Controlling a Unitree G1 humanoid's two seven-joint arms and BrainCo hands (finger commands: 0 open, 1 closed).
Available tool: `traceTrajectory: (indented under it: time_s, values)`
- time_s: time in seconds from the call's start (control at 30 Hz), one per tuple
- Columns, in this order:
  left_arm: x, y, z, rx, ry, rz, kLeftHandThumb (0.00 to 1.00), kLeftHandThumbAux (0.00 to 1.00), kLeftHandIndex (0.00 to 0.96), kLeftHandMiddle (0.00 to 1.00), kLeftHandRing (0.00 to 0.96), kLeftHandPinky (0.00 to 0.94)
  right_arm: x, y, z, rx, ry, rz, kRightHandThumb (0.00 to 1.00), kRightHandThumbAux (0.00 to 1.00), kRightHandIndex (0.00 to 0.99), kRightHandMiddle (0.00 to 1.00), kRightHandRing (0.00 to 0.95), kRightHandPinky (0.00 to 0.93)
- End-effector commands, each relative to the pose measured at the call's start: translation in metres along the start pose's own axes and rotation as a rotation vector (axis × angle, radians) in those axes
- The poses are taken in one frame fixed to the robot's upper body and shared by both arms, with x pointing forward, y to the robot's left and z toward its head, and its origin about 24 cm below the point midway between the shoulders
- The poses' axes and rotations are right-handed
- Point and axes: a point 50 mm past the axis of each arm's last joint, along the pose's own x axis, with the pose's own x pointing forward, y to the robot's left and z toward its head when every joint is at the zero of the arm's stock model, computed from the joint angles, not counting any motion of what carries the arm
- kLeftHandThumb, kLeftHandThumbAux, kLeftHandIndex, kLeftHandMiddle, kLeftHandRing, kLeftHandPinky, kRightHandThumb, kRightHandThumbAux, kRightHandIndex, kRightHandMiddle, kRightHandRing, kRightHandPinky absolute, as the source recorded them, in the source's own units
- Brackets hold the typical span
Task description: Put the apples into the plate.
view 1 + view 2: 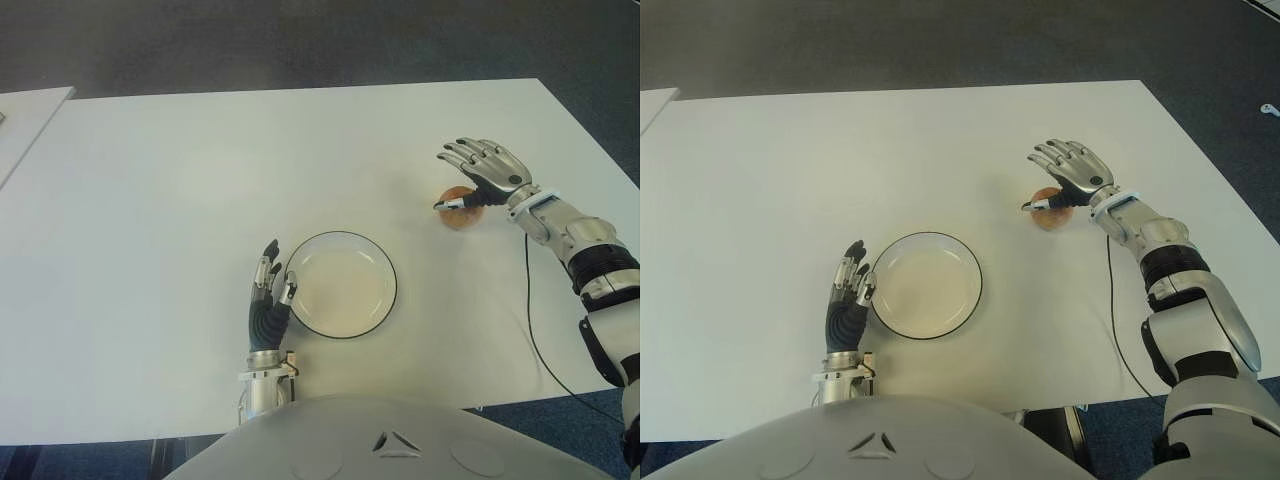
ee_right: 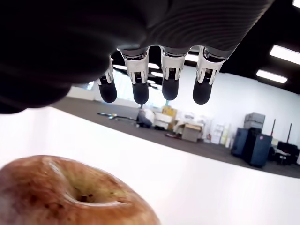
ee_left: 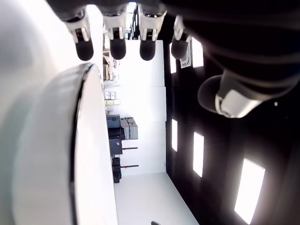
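1. The step in hand is the reach for the apple (image 1: 459,211); it sits on the white table (image 1: 200,180), well to the right of the plate (image 1: 341,284) and a little farther from the robot; only this one apple is in view.
2. The right hand (image 1: 484,172) hovers directly over the apple, palm down; the fingers (image 2: 169,79) are stretched out and spread, holding nothing; the thumb tip shows just at the apple's near-left side, though I cannot tell whether it touches.
3. By my judgement the next move calls for lowering the palm, curling the fingers round the fruit, then carrying it left and toward the robot to the plate, which holds nothing yet.
4. The left hand (image 1: 268,300) shows just beside the plate's left rim, fingers straight and loosely apart, holding nothing; it may steady the plate.
5. A thin black cable (image 1: 532,320) trails over the table beneath the right forearm; nothing stands between apple and plate.
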Motion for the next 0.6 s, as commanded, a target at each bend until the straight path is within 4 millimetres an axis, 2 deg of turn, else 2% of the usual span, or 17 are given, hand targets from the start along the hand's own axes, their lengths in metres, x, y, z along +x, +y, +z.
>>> traceTrajectory:
  time_s: [0.03,0.6]
  values:
    - [0.0024,-0.0026,0.0006,-0.009,-0.002,0.002,0.000,0.469,0.000,0.003,0.000,0.000,0.0010,0.0010,-0.0023,-0.002,0.009,0.014,0.284,0.153,0.000,0.000,0.000,0.000]
    - [0.0017,-0.0033,0.0024,-0.011,-0.014,-0.010,0.000,0.469,0.000,0.006,0.000,0.000,-0.0018,0.0075,-0.0036,0.006,0.026,0.039,0.274,0.156,0.000,0.000,0.000,0.000]
